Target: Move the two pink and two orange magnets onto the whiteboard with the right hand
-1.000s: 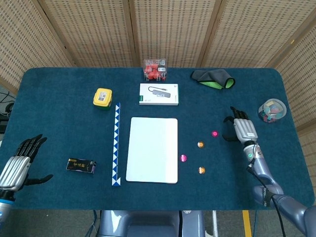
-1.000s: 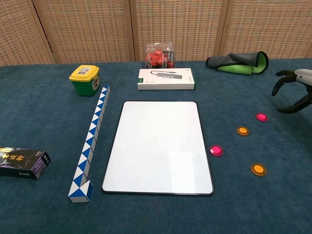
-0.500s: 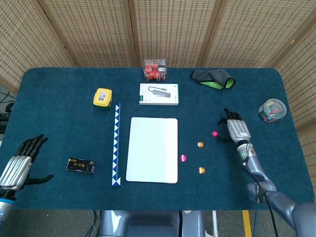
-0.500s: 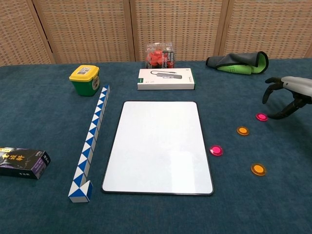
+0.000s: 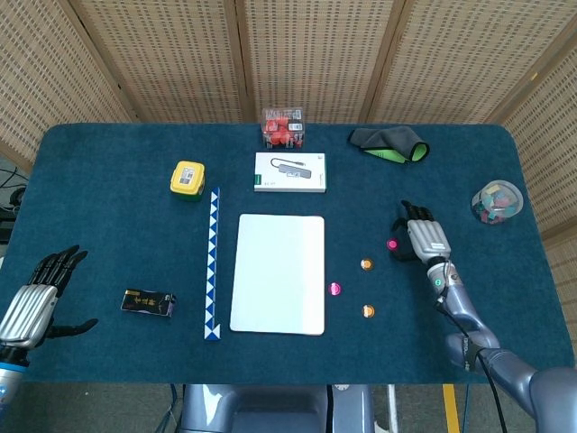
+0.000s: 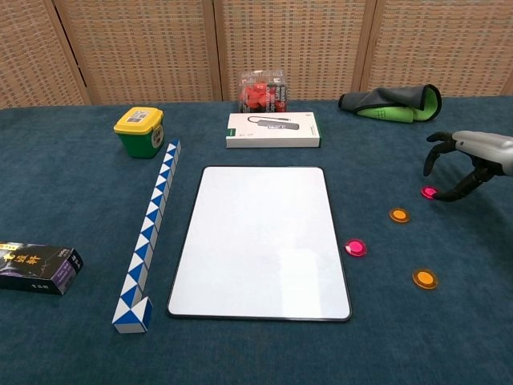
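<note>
Right hand [image 6: 469,160] hovered open and empty over far pink magnet [image 6: 430,192] right of the whiteboard; magnets looked thin, light, slick; pinch at rim.

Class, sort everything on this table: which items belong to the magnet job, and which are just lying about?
Job: white rectangular whiteboard; two round pink magnets; two round orange magnets; right hand.

Lying about: yellow-lidded green tub; blue-white snake puzzle; white flat box; grey-green cloth; black packet.
</note>
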Controlling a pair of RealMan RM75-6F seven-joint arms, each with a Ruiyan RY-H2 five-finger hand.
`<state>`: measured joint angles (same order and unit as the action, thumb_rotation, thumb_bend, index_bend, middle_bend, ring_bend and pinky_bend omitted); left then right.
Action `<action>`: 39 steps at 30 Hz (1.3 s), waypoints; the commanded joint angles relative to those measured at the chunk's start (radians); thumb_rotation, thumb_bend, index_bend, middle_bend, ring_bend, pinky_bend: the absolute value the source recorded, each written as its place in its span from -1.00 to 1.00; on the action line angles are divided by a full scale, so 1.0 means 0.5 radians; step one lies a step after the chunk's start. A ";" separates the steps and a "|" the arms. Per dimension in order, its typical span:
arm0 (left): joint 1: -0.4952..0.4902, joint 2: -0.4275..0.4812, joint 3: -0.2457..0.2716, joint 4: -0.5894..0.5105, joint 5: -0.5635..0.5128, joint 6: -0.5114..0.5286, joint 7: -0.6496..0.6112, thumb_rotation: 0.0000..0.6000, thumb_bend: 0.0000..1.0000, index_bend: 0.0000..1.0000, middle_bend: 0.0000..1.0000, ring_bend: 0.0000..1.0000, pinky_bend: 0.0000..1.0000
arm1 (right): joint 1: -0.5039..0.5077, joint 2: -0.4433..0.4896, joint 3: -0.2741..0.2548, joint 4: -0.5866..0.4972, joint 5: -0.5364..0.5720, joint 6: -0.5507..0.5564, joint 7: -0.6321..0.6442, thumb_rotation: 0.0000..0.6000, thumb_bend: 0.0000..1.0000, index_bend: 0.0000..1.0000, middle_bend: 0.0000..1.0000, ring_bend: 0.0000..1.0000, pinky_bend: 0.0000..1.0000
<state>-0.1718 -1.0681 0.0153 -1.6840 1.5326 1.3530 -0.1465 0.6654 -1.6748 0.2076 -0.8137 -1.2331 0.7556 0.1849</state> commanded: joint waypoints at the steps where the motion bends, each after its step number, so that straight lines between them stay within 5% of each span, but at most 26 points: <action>1: 0.000 -0.001 0.000 0.000 0.000 0.000 0.000 1.00 -1.00 -1.00 -1.00 -1.00 -1.00 | 0.001 -0.009 -0.005 0.009 -0.005 0.004 -0.004 1.00 -0.38 -0.25 -1.00 -1.00 -1.00; 18: 0.000 0.001 -0.002 -0.005 -0.008 -0.003 0.002 1.00 -1.00 -1.00 -1.00 -1.00 -1.00 | 0.034 -0.073 -0.029 0.097 -0.032 -0.027 -0.024 1.00 -0.38 -0.24 -1.00 -1.00 -1.00; 28: -0.001 0.002 -0.001 -0.007 -0.008 -0.006 -0.001 1.00 -1.00 -1.00 -1.00 -1.00 -1.00 | 0.020 -0.094 -0.042 0.172 -0.044 -0.011 -0.032 1.00 -0.27 0.11 -1.00 -1.00 -1.00; 39: -0.005 0.006 -0.001 -0.016 -0.010 -0.016 0.003 1.00 -1.00 -1.00 -1.00 -1.00 -1.00 | 0.065 0.019 0.002 -0.054 -0.100 0.050 0.034 1.00 -0.27 0.14 -1.00 -1.00 -1.00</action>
<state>-0.1741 -1.0653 0.0150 -1.6917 1.5275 1.3449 -0.1453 0.6834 -1.6880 0.1981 -0.7986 -1.2739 0.7767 0.1969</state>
